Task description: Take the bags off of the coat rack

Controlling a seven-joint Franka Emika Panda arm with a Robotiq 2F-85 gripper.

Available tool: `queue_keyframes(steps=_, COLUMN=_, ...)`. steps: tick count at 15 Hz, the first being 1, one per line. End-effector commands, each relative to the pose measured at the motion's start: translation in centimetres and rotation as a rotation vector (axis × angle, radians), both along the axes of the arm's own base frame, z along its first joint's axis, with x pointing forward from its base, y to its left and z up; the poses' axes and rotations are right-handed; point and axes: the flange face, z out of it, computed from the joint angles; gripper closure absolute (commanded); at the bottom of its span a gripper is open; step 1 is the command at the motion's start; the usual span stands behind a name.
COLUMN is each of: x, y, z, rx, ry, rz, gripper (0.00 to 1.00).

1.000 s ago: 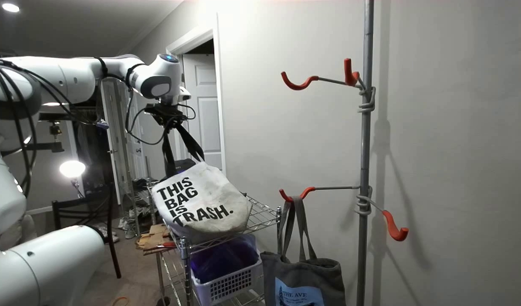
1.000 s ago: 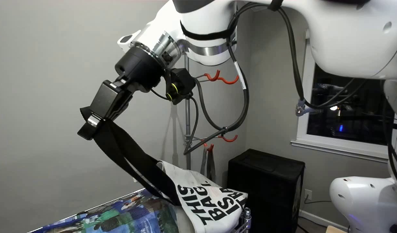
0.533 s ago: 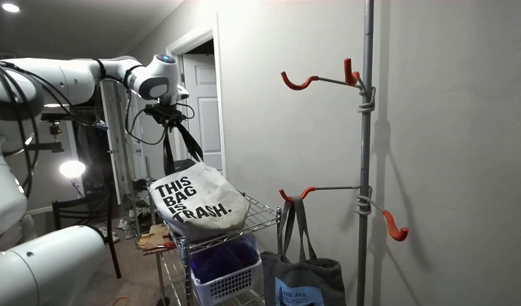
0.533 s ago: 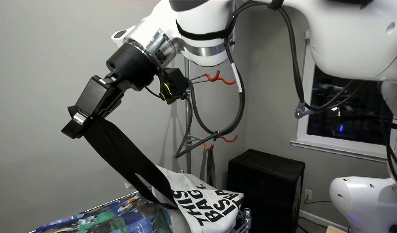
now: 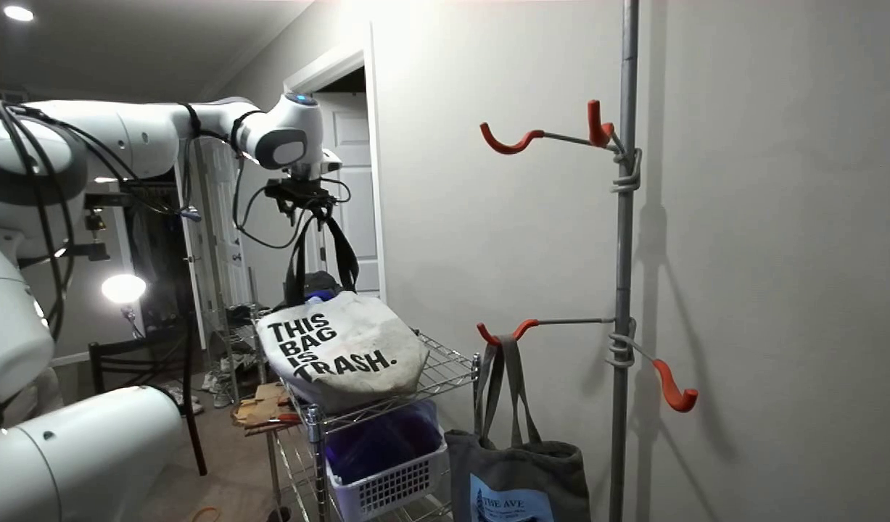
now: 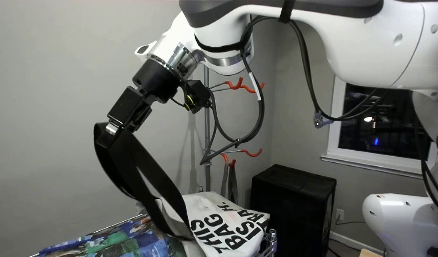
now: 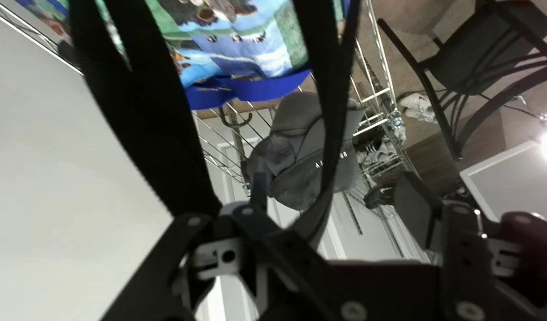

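The white bag [image 5: 343, 348] with black lettering rests slumped on the wire cart in both exterior views. Its black straps [image 7: 144, 111] rise to my gripper [image 7: 335, 196], whose fingers [image 7: 416, 209] stand well apart. A strap loops round the finger at the left of the wrist view; neither finger pinches it against the other. The grey bag [image 5: 517, 464] hangs by its handles from a lower red hook of the coat rack [image 5: 623, 239], away from the gripper. Its lower part is cut off by the frame edge.
The wire cart [image 5: 448, 366] holds a colourful printed cloth or bag [image 7: 255, 44] and a dark grey cap or pack [image 7: 300, 156]. Beneath its top shelf sits a purple and white basket [image 5: 394, 478]. A black chair [image 7: 469, 76] and a black box [image 6: 293, 207] stand nearby.
The fingers have spread apart from around the straps. The gripper has shifted to the right in both exterior views since half a second ago, the straps have slackened, and the white bag's top has sunk.
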Motion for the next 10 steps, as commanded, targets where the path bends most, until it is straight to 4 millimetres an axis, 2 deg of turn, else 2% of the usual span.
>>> queue_keyframes(steps=1, x=1.5, y=-3.4, z=-0.2, rx=-0.133, ry=0.006, rz=-0.016, gripper=0.01)
queue_keyframes(steps=6, x=3.4, y=-8.4, z=-0.5, rx=-0.301, ry=-0.03, rz=-0.068, gripper=0.0)
queue_keyframes(steps=10, x=4.8, y=-12.8, z=0.4, rx=-0.364, ry=-0.083, rz=-0.173, gripper=0.0)
